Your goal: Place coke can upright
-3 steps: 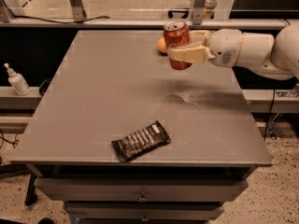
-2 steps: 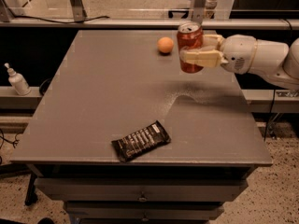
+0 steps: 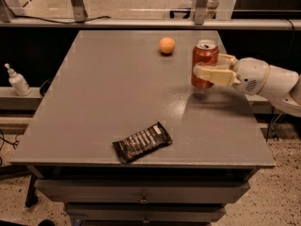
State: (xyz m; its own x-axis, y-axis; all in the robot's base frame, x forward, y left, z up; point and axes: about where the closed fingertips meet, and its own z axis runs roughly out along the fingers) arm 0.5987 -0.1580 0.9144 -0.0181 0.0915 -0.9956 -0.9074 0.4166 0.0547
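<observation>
The coke can point(image 3: 204, 59) is red with a silver top and stands upright at the right side of the grey table point(image 3: 108, 102). Its base looks to be at or just above the tabletop. My gripper point(image 3: 207, 68) reaches in from the right on a white arm. Its cream fingers point(image 3: 214, 74) are closed around the can's middle, one in front and one behind.
An orange ball point(image 3: 167, 45) lies on the table to the far left of the can. A black snack bar wrapper point(image 3: 142, 142) lies near the front edge. A white pump bottle point(image 3: 18, 80) stands on a shelf off the table's left side. Drawers sit under the table front.
My gripper has carried the can to the right and down, away from the orange ball. The can stays upright in the fingers.
</observation>
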